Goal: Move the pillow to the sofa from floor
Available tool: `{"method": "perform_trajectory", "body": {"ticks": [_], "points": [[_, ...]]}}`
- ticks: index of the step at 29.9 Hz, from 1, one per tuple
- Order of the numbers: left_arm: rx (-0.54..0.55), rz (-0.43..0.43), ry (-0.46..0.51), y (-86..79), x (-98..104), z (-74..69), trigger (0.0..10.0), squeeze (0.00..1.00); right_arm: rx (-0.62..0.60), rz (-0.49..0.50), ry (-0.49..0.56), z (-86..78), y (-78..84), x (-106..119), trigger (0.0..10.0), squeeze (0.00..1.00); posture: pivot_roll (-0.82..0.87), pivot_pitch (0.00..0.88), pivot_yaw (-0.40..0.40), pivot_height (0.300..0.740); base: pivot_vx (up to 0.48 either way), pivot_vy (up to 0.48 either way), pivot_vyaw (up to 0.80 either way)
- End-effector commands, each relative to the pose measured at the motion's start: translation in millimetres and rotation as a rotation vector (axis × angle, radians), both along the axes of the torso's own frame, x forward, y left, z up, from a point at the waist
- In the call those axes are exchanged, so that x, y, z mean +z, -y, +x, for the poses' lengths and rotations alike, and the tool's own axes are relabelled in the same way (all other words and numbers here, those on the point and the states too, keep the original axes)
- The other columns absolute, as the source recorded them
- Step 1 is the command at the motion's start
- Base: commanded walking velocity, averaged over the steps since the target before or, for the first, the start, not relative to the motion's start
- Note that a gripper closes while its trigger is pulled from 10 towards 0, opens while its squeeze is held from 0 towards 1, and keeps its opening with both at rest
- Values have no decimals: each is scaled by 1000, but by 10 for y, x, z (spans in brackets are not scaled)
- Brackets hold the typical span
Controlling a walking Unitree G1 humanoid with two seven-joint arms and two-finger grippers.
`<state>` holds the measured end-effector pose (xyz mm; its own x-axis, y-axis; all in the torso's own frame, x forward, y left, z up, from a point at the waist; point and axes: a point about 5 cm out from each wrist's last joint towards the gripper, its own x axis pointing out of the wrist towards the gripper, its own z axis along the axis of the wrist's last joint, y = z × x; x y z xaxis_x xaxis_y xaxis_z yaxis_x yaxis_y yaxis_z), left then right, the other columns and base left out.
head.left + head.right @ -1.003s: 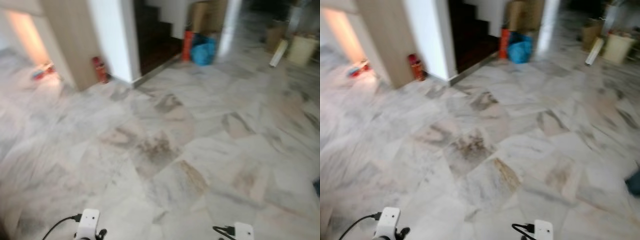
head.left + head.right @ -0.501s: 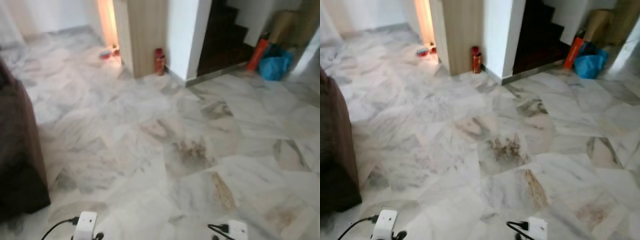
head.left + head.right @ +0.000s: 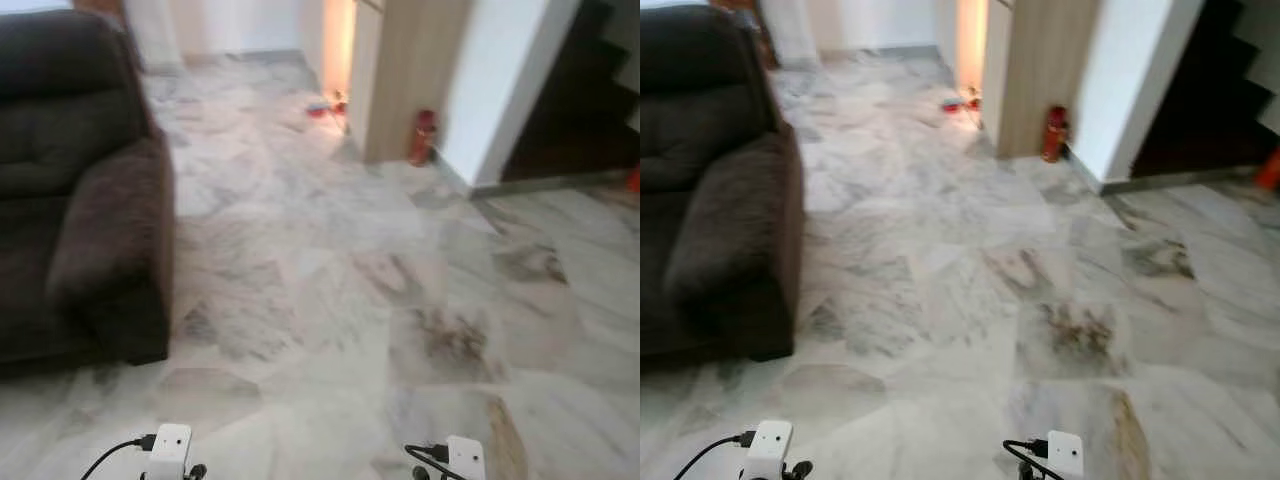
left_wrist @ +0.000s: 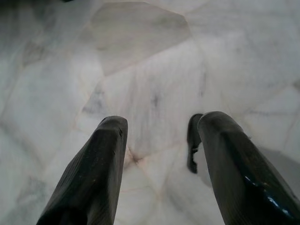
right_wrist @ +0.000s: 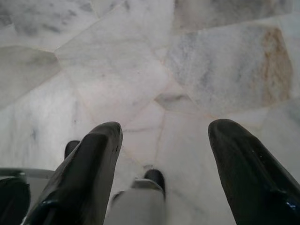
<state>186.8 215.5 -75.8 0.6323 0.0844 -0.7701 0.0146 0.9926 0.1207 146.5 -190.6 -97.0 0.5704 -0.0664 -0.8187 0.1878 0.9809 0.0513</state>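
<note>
The camera has swung to the robot's left since the earlier frames: the stairs and blue bag have slid off to the right, and the sofa point(image 3: 80, 190) now takes up the left side.

Left eye view: the dark sofa stands on the marble floor point(image 3: 340, 290), with a red extinguisher point(image 3: 423, 137) by the wooden partition point(image 3: 400, 70) further back. The pillow is not to be made out on the visible floor, so the step in hand appears to be searching for it.

Right eye view: the same scene. The robot would do well to keep turning slowly and scan around the sofa's base before walking.

Left wrist view: the left gripper point(image 4: 159, 154) hangs above bare floor, fingers spread apart, holding nothing.

Right wrist view: the right gripper point(image 5: 164, 159) hangs likewise, fingers wide and empty. Both are ready, so neither needs adjusting until the pillow is found.
</note>
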Motion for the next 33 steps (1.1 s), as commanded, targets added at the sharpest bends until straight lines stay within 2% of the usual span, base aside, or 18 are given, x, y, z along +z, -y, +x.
{"method": "perform_trajectory", "body": {"ticks": [1, 17, 30, 33], "points": [[17, 11, -25, -42, -25, -62, 10000, 0, 2, -1, 11, 27, -10, 11, 10000, 0, 37, 0, -31, 740, 0, 0, 800], [32, 10, -19, -53, -20, -56, 10000, 0, 9, -2, 6, 19, -6, 7, 10000, 0, 40, 0, -33, 740, 0, 0, 800], [57, 1, -12, -67, -11, -43, 10000, 0, -30, 26, 7, 14, 10, 6, 10000, 0, 39, 0, -33, 740, 0, 0, 0], [57, 2, -12, -67, -10, -39, 10000, 0, -29, 27, 7, 15, 7, 6, 10000, 0, 38, 0, -33, 740, 0, 280, 0]]}}
